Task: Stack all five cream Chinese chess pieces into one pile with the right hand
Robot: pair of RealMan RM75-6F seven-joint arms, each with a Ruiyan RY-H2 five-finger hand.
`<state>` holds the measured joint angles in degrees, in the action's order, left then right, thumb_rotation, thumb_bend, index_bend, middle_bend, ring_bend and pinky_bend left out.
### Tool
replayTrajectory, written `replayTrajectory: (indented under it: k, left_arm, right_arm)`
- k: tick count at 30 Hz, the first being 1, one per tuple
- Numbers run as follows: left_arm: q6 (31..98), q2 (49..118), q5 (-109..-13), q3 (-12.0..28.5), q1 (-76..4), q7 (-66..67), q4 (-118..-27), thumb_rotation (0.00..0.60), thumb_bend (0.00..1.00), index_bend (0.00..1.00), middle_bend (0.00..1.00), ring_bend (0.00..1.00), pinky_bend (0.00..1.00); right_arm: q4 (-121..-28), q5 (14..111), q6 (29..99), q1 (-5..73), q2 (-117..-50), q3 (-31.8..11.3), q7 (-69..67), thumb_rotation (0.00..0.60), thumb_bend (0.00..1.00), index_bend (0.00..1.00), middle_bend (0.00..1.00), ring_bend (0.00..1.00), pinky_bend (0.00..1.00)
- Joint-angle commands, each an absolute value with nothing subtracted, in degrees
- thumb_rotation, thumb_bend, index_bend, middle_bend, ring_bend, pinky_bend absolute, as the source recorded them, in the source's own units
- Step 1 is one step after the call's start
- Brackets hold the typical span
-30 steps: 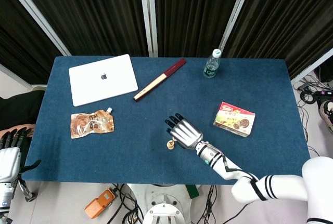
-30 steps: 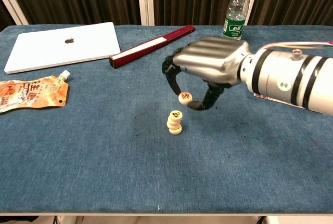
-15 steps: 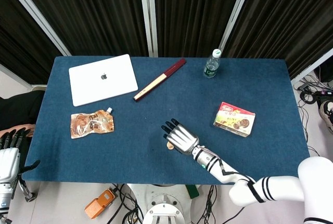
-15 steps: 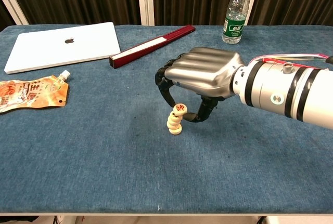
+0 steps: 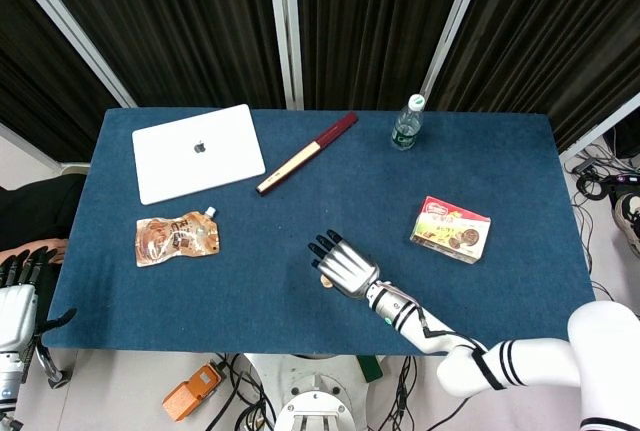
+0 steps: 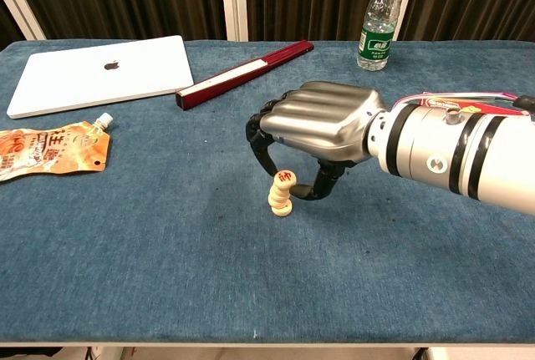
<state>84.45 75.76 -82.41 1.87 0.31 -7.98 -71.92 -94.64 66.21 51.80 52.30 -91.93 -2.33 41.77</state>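
A short pile of cream chess pieces [image 6: 280, 200] stands on the blue table [image 6: 150, 243], near its middle front. My right hand [image 6: 322, 122] arches over the pile from the right. Its finger and thumb pinch one more cream piece [image 6: 283, 180], which sits slightly tilted on top of the pile. In the head view the right hand [image 5: 343, 266] covers the pile almost entirely. My left hand [image 5: 15, 301] hangs off the table's left front corner, holding nothing, fingers apart.
A white laptop [image 6: 100, 72] lies back left with an orange pouch [image 6: 50, 149] in front of it. A dark red long box [image 6: 244, 72] lies at centre back, a water bottle [image 6: 376, 19] back right, a snack box [image 5: 451, 229] to the right.
My right hand has moved left and down, bringing the pinched cream piece from beside the pile onto its top. The left hand has stayed put.
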Motion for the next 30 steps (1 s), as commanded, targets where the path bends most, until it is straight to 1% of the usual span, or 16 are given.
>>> replayTrajectory:
  k: [1,3,6,7,9,11,15,17,20,25,27,30]
  left_arm:
    - [84.48,75.79,-82.44,1.87,0.32,-8.05,-71.83,0.6,0.0,0.12,0.09,0.05,0.0]
    - [84.43,75.8,-82.44,1.84,0.34,-8.1,-71.79,0.6,0.0,0.12,0.09,0.05,0.0]
    - [84.46,75.84,-82.36,1.85,0.42,-8.25,-71.69,0.6,0.0,0.12,0.09,0.05,0.0]
    - [84.45,75.84,-82.32,1.86,0.43,-8.27,-71.66,0.6,0.0,0.12,0.09,0.05,0.0]
    - [84.46,75.84,-82.31,1.9,0.43,-8.32,-71.66,0.6,0.0,0.11,0.09,0.05,0.0]
    - [84.51,75.82,-82.4,1.93,0.38,-8.29,-71.71,0.6,0.0,0.11,0.09,0.05,0.0]
    - [84.57,75.77,-82.6,1.97,0.24,-8.06,-71.99,0.6,0.0,0.11,0.09,0.05,0.0]
    - [84.55,75.71,-82.71,1.98,0.13,-7.89,-72.2,0.6,0.0,0.12,0.09,0.05,0.0]
    - [84.54,75.66,-82.91,2.01,-0.06,-7.7,-72.46,0.6,0.0,0.12,0.09,0.05,0.0]
    - [84.65,76.06,-83.44,2.21,-0.59,-7.77,-72.51,0.6,0.0,0.12,0.09,0.05,0.0]
    - [84.95,76.39,-83.77,2.36,-0.81,-7.78,-72.3,0.6,0.0,0.12,0.09,0.05,0.0]
    - [85.56,76.86,-84.52,2.59,-1.23,-8.25,-72.14,0.6,0.0,0.12,0.09,0.05,0.0]
  right_arm:
    - [-94.41,66.29,51.79,52.31,-92.08,-2.31,41.75,0.6,0.51,0.49,0.25,0.21,0.21]
    - [-94.27,66.29,51.7,52.33,-92.15,-2.26,41.74,0.6,0.51,0.48,0.25,0.21,0.21]
    - [-94.55,66.72,51.45,52.32,-91.87,-1.96,41.51,0.6,0.5,0.43,0.25,0.21,0.21]
    - [-94.66,66.96,51.49,52.26,-91.72,-1.82,41.46,0.6,0.49,0.41,0.25,0.21,0.2]
    - [-95.06,67.43,51.61,52.04,-91.35,-1.57,41.1,0.6,0.43,0.37,0.25,0.21,0.2]
    - [-95.42,68.13,51.99,51.77,-90.91,-1.51,40.54,0.6,0.38,0.36,0.25,0.21,0.2]
    - [-96.51,69.65,53.17,51.05,-89.65,-1.76,38.91,0.6,0.34,0.34,0.25,0.21,0.2]
    - [-97.32,70.64,54.37,50.39,-88.66,-1.98,37.89,0.6,0.34,0.34,0.25,0.21,0.2]
    - [-98.59,72.26,57.08,48.8,-86.6,-2.09,36.53,0.6,0.34,0.34,0.25,0.21,0.2]
    - [-100.33,75.55,65.07,43.5,-81.51,-1.42,33.25,0.6,0.34,0.32,0.25,0.21,0.2]
    - [-100.84,76.81,68.75,40.82,-79.08,-0.95,31.3,0.6,0.34,0.28,0.25,0.19,0.2]
    - [-101.09,79.51,76.61,34.76,-74.29,0.38,25.49,0.6,0.34,0.21,0.23,0.16,0.2]
